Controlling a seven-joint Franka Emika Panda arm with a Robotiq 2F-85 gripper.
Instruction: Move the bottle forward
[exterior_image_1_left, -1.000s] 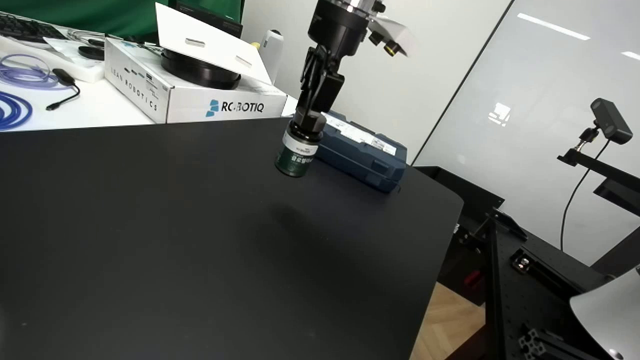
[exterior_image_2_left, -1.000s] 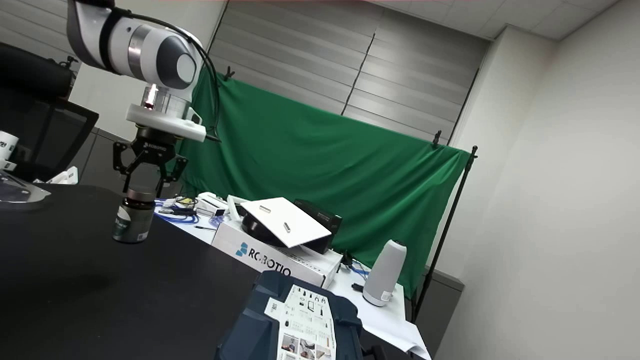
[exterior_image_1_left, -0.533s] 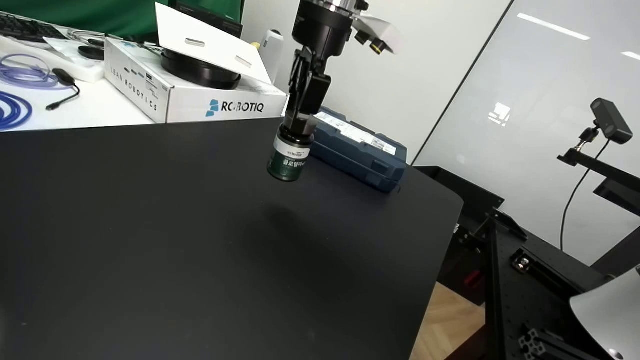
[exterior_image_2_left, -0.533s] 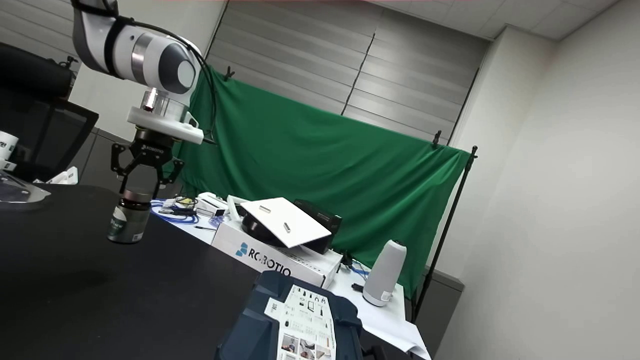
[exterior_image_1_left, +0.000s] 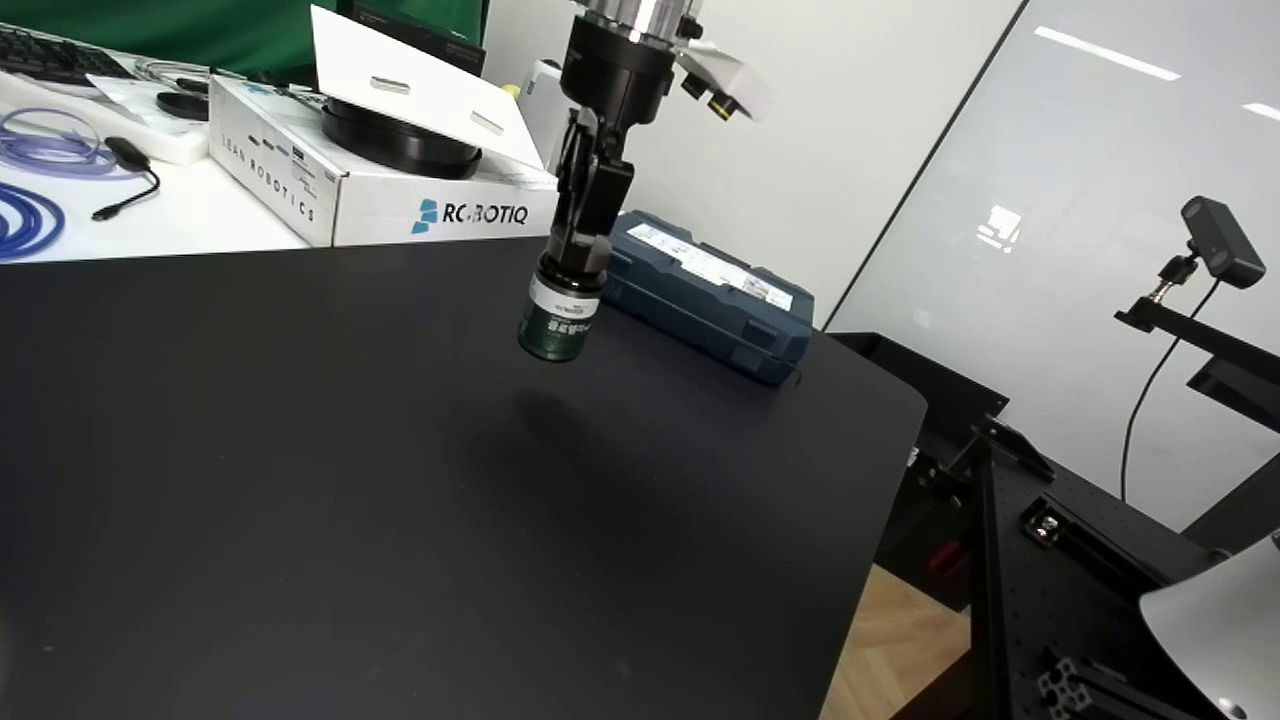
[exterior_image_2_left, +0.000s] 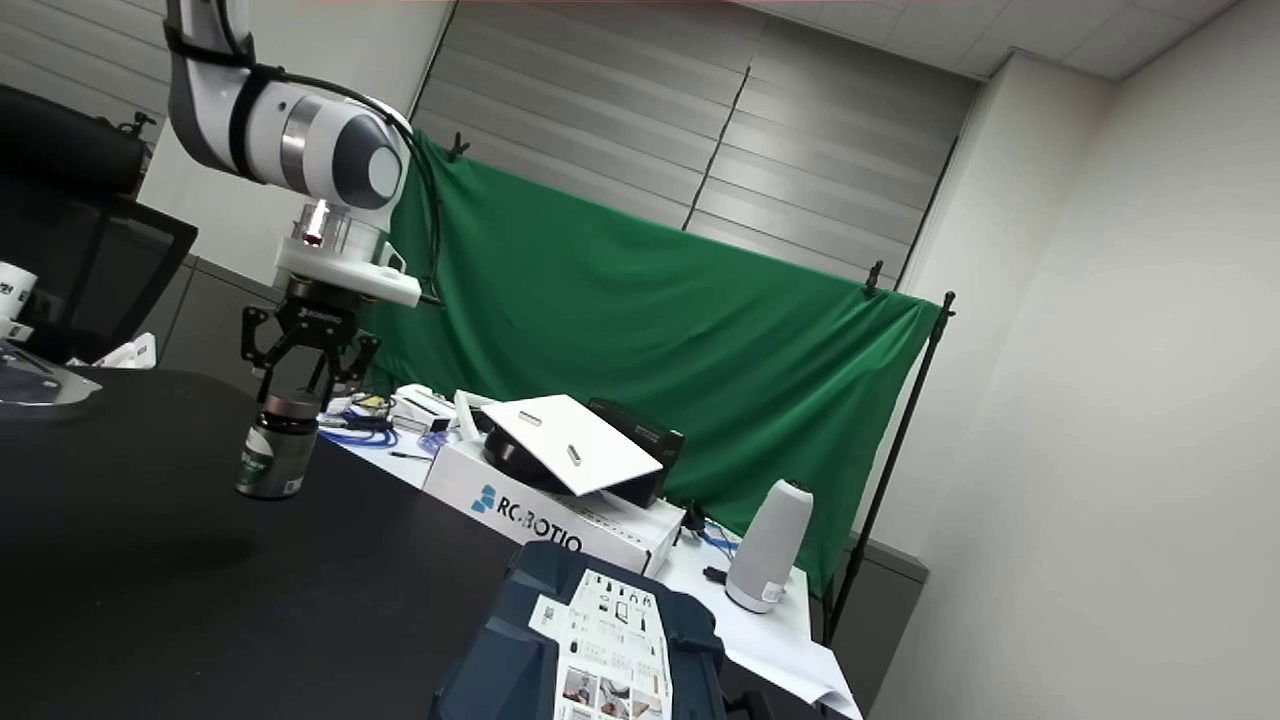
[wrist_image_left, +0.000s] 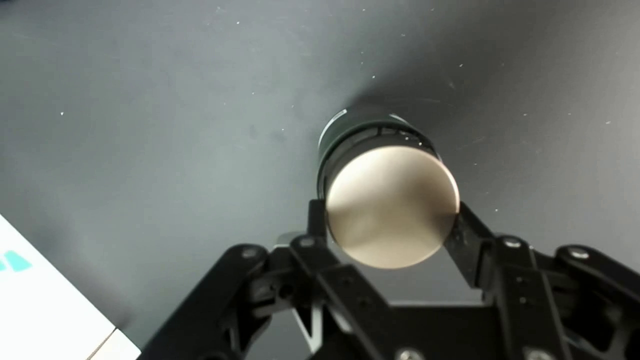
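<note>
The bottle is small and squat, with a dark green body, a pale band and a metallic cap. It shows in both exterior views, at the far part of the black table in one (exterior_image_1_left: 560, 318) and at left in the other (exterior_image_2_left: 277, 455). My gripper (exterior_image_1_left: 580, 255) is shut on its cap from both sides. The bottle hangs above the table, with its shadow apart from it. In the wrist view the round cap of the bottle (wrist_image_left: 392, 207) sits between the two fingertips of my gripper (wrist_image_left: 391, 217) and hides most of the body.
The black table (exterior_image_1_left: 350, 500) lies under the bottle. A dark blue case (exterior_image_1_left: 710, 300) stands on it behind and beside the gripper. A white Robotiq box (exterior_image_1_left: 450, 210) with a black disc and white panel stands on the white table beyond the edge. A clear plastic item (exterior_image_2_left: 45, 385) lies at far left.
The gripper with the bottle has moved left and slightly down in an exterior view, with the shadow shifting along. In another exterior view it ends slightly right and lower. The grip stays the same.
</note>
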